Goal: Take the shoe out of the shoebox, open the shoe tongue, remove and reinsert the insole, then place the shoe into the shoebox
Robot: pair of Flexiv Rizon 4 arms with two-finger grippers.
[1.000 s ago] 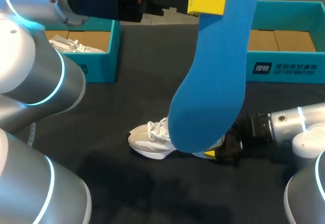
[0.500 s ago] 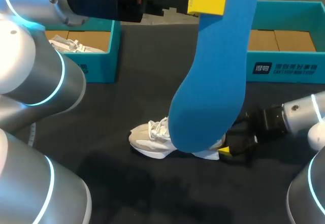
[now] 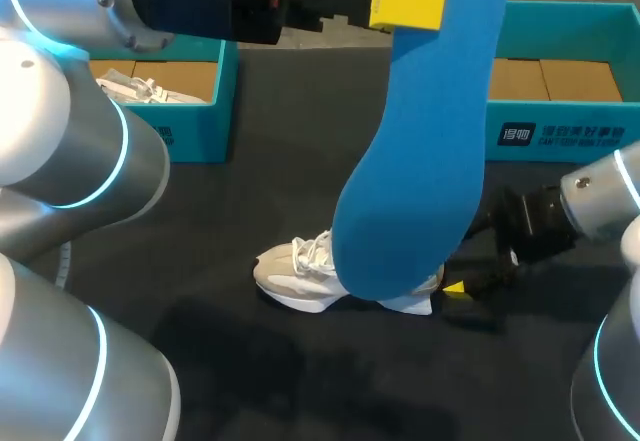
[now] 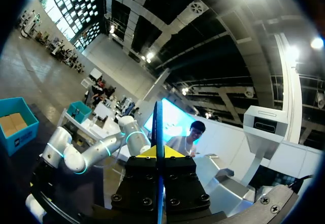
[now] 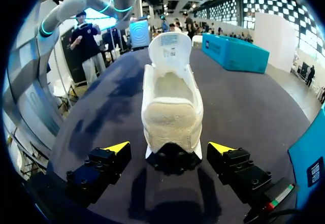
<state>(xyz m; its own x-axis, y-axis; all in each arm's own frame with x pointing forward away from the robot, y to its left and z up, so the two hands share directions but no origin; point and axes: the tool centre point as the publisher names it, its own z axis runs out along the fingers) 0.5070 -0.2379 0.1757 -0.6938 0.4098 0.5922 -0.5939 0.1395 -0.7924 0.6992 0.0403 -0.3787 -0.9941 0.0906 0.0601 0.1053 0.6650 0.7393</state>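
Left hand (image 4: 159,153) high over the bench (image 3: 250,191), fingers clamped on one end of the blue insole (image 3: 420,161). The insole hangs down, edge-on between the fingers in the wrist view. White shoe (image 3: 300,276) upright on the bench, well clear of the teal shoebox (image 3: 560,133). Right hand (image 5: 169,147) spread wide and empty, just behind the heel, not touching.
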